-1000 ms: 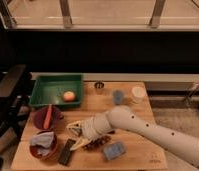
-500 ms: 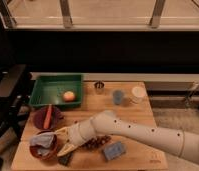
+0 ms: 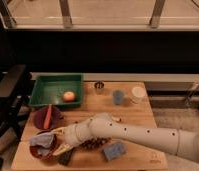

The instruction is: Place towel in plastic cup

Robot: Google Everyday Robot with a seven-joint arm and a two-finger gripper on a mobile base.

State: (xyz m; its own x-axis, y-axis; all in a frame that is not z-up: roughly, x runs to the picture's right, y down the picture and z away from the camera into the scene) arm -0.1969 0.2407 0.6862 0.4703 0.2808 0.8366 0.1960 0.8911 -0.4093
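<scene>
A grey-blue towel point(image 3: 42, 142) lies crumpled in a dark red bowl point(image 3: 44, 151) at the table's front left. My gripper point(image 3: 58, 141) is at the bowl's right rim, right against the towel, with the white arm point(image 3: 138, 133) reaching in from the right. The blue plastic cup point(image 3: 118, 97) stands upright at the back right of the table, far from the gripper.
A green tray point(image 3: 53, 85) holding an orange fruit point(image 3: 68, 96) sits at the back left. A red plate with a carrot point(image 3: 47, 117) lies in front of it. There is also a small metal cup point(image 3: 99, 86), a white cup point(image 3: 138, 93), a blue sponge point(image 3: 114, 150) and a dark block point(image 3: 66, 158).
The arm has swung left and lower across the front of the table. The gripper has gone from the table's middle to the bowl with the towel.
</scene>
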